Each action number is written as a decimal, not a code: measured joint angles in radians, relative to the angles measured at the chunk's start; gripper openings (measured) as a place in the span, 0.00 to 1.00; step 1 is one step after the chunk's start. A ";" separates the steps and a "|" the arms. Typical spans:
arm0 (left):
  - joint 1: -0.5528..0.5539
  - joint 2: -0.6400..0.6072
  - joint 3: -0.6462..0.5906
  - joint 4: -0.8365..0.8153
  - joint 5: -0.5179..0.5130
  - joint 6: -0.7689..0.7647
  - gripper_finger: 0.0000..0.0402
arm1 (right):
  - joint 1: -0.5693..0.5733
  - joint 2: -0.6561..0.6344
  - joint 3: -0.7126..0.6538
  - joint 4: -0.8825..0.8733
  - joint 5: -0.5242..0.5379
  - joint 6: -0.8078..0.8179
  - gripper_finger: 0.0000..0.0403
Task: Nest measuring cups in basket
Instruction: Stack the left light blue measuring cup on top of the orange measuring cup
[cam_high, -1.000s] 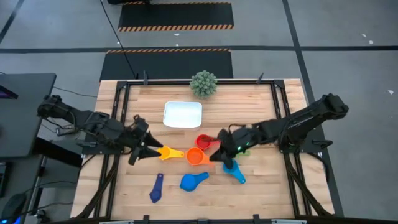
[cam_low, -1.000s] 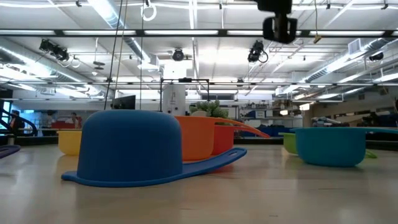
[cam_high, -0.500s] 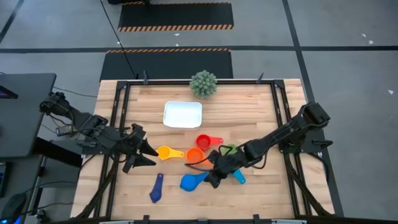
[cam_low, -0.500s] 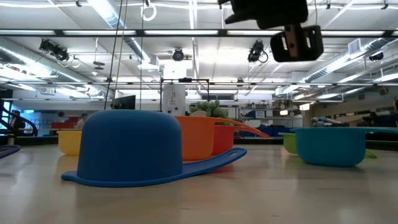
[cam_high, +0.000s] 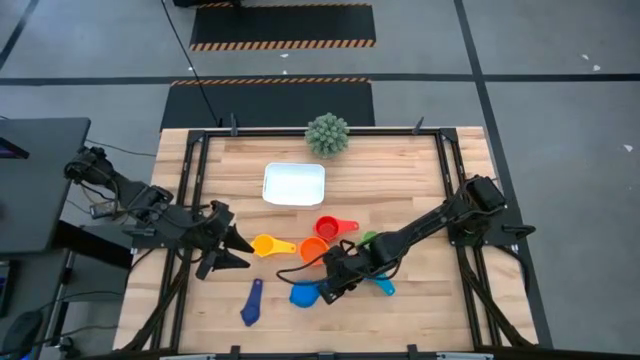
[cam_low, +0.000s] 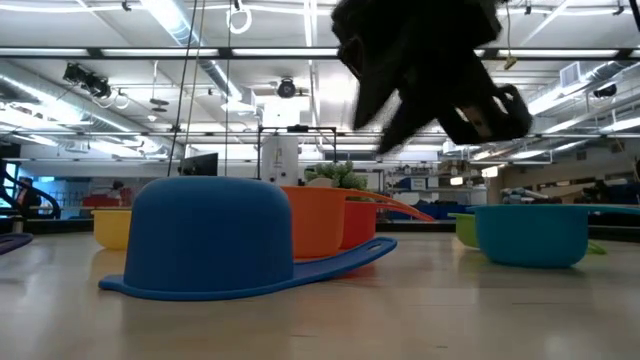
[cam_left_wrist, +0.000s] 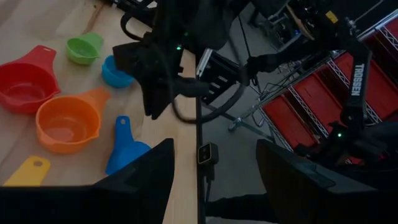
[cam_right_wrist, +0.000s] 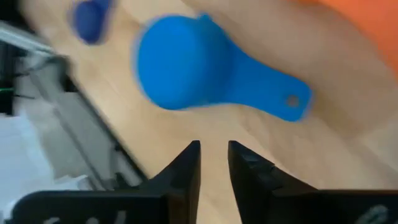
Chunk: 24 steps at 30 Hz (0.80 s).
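We look down on a pale wooden plank surface (cam_high: 420, 180) framed by dark rails. The basket (cam_high: 294, 184), a shallow white rectangular tray with rounded corners, sits empty near the far edge, just in front of a spiky grey-green ball plant (cam_high: 327, 134). The smooth plastic measuring cups lie scattered mid-surface: red cup (cam_high: 331, 229), orange cup (cam_high: 313, 250), yellow cup (cam_high: 266, 244), green cup (cam_high: 369, 239), light blue cup (cam_high: 382, 284), the blue cup (cam_high: 304, 294) lying dome-up, and the navy cup (cam_high: 250, 303) nearest the front edge. The right gripper (cam_high: 328, 288) hangs over the blue cup, its dark fingers (cam_right_wrist: 185, 171) a narrow slit apart, holding nothing. The left gripper (cam_high: 235, 250) waits beside the yellow cup, fingers (cam_left_wrist: 142, 171) spread and empty.
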 joint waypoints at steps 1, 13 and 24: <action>0.000 0.000 0.000 0.002 -0.002 0.000 0.58 | 0.000 0.001 -0.001 -0.017 0.000 0.010 0.25; 0.000 0.000 0.000 -0.001 -0.038 0.004 0.58 | 0.001 0.031 -0.003 -0.096 0.043 0.013 0.49; 0.000 0.000 0.000 0.001 -0.047 0.004 0.58 | -0.006 0.033 -0.122 0.105 0.088 0.065 0.46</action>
